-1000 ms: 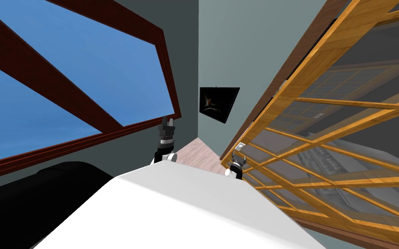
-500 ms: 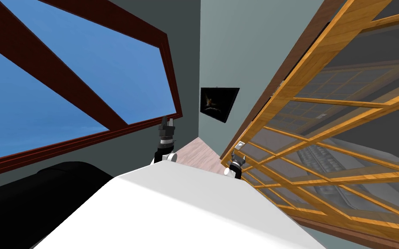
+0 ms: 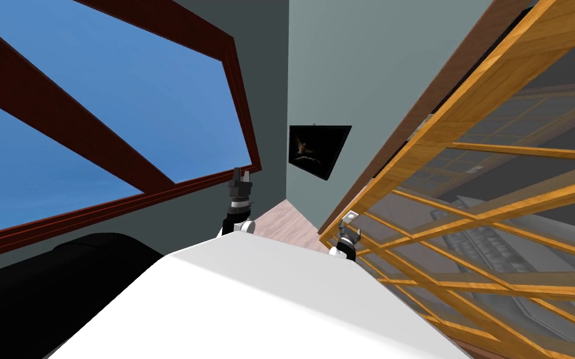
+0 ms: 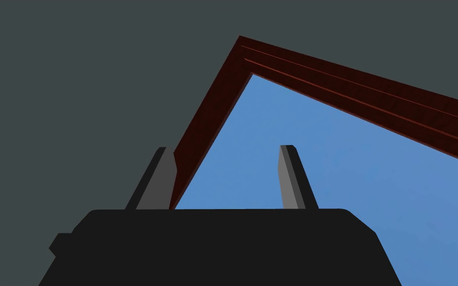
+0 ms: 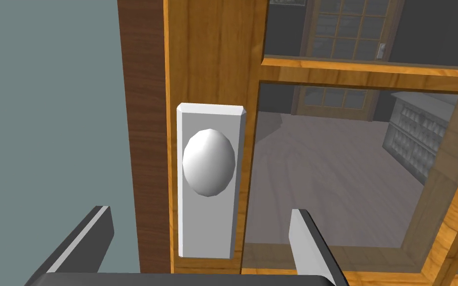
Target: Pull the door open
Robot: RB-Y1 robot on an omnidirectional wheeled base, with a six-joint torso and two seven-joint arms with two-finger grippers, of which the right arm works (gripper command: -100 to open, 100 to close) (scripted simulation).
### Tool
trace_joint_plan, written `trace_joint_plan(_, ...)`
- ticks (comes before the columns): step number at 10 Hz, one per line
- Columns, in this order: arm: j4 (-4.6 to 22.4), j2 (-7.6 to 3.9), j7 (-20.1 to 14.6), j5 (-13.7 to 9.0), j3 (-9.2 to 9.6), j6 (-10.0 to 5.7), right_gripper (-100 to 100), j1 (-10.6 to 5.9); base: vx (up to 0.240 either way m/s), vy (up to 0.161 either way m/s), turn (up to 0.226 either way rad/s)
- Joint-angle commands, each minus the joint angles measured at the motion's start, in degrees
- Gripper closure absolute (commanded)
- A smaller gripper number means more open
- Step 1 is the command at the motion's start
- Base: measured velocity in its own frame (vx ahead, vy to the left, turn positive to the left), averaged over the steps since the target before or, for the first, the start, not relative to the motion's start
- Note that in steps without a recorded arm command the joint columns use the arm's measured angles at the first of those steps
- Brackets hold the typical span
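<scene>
Big picture first: the wooden glazed door (image 3: 448,124) fills the right side of the scene, its pale stile running beside the dark brown door frame (image 5: 143,99). It looks about shut to me, so the pull has not begun. Low on that stile sits a tall grey plate (image 5: 208,228), long axis running up the door. Bulging from it is the rounded grey knob (image 5: 208,162). And here's the right gripper (image 5: 199,212), near the door and squared up to it, fingers spread wide with nothing between them. The knob lies dead ahead and farther on, centred on the gap, tips short of it and not touching. That's the relation that counts. I'd say a straight push forward puts one finger either side of the knob, then a squeeze. The left gripper (image 3: 241,177) hangs raised well off to the left, also wide and empty, so the right arm is clearly nearer.
</scene>
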Motion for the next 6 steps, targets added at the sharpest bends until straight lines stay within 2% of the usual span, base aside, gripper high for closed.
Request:
trace_joint_plan(1,1.63,-0.74,-1.22,0.06,0.15,-0.77,-100,-0.3,0.108,0.009,0.01)
trace_joint_plan(2,1.63,-0.74,-1.22,0.06,0.15,-0.77,-100,-0.3,0.041,0.013,-0.004)
trace_joint_plan(3,1.86,-1.99,-2.72,0.07,0.29,-0.85,-100,0.37,0.061,0.005,0.027)
trace_joint_plan(4,1.97,-2.61,-3.47,0.08,0.35,-0.89,-100,0.71,0.092,-0.007,0.026)
trace_joint_plan(5,1.97,-2.61,-3.47,0.08,0.35,-0.89,-100,0.71,0.069,-0.002,0.007)
trace_joint_plan(6,2.2,-3.83,-4.92,0.09,0.49,-0.97,-100,1.36,0.082,-0.011,0.022)
